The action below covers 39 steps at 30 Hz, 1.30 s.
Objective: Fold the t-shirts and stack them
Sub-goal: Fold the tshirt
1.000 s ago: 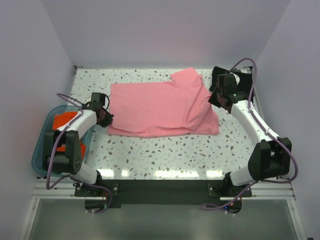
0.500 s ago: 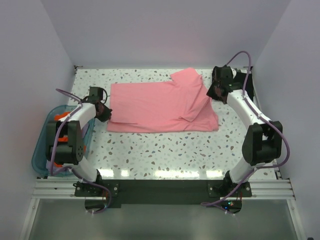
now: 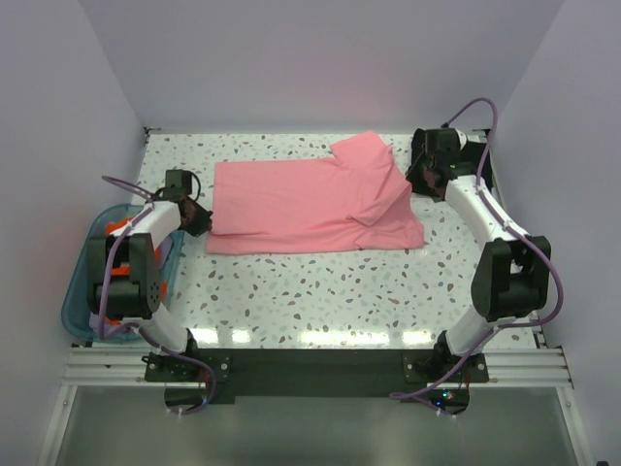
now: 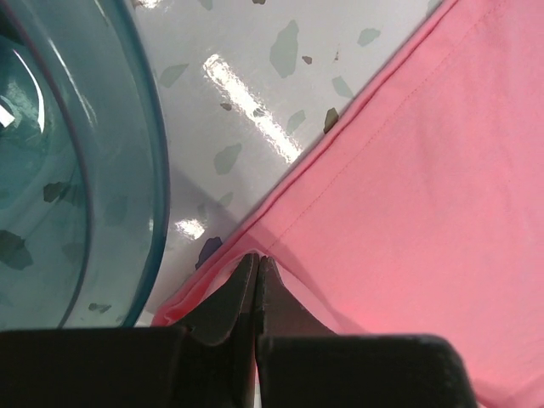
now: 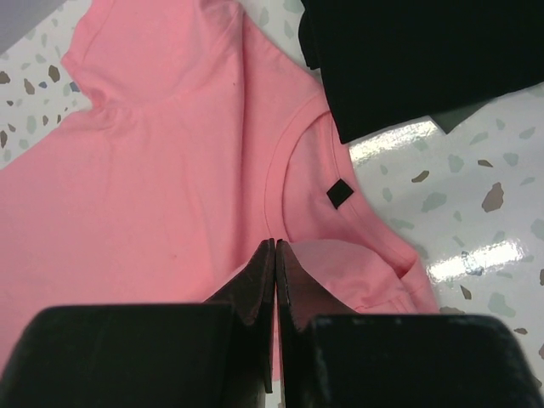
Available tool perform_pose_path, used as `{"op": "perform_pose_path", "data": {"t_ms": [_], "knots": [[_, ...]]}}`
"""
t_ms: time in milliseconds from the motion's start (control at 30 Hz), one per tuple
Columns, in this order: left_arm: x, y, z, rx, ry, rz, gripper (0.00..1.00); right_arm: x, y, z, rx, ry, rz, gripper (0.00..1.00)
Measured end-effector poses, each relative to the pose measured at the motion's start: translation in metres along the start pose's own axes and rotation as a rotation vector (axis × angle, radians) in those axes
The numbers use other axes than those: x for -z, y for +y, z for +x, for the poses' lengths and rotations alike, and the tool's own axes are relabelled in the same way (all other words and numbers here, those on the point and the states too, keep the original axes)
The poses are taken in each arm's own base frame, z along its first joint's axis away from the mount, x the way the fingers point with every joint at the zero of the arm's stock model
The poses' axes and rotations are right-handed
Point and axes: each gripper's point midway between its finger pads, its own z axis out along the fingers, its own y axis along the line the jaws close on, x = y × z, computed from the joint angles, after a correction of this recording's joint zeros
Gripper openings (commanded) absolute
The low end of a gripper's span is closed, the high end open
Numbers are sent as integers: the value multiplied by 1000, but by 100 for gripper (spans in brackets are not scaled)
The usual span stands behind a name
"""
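A salmon-pink t-shirt (image 3: 301, 204) lies flat across the far half of the table, folded lengthwise, with one sleeve pointing up at the back. My left gripper (image 3: 199, 218) is at its left edge, and in the left wrist view the gripper (image 4: 257, 259) is shut on a fold of the pink hem (image 4: 382, 170). My right gripper (image 3: 415, 180) is at the shirt's right end, and in the right wrist view the gripper (image 5: 274, 245) is shut on pink cloth by the collar, near the dark neck label (image 5: 338, 194). A folded black t-shirt (image 5: 416, 51) lies just beyond the collar.
A translucent blue tub (image 3: 78, 282) sits on the table's left edge with something orange (image 3: 121, 228) inside; its rim (image 4: 157, 170) is close beside my left gripper. White walls enclose the back and sides. Speckled tabletop (image 3: 320, 291) shows in front of the shirt.
Both grippers moved toward the back of the table, drawing the shirt's front edge back and flatter. The left arm moved mostly toward the back.
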Motion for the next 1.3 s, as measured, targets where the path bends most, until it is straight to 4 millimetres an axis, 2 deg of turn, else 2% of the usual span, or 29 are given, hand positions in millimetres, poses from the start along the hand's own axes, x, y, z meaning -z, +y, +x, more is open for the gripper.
{"op": "perform_pose_path", "data": {"t_ms": [367, 667, 1033, 1200, 1300], "knots": [[5, -2, -3, 24, -2, 58, 2, -7, -19, 3, -41, 8, 4, 0], [4, 5, -4, 46, 9, 71, 2, -7, -26, 4, -77, 9, -11, 0], [4, -5, -8, 51, 5, 122, 3, -10, -27, -2, -115, 0, -40, 0], [-4, -10, -8, 47, 23, 134, 5, -17, -25, -1, -123, 10, -49, 0], [-14, -16, -8, 42, 39, 147, 8, -28, -24, 1, -123, 26, -48, 0]]}}
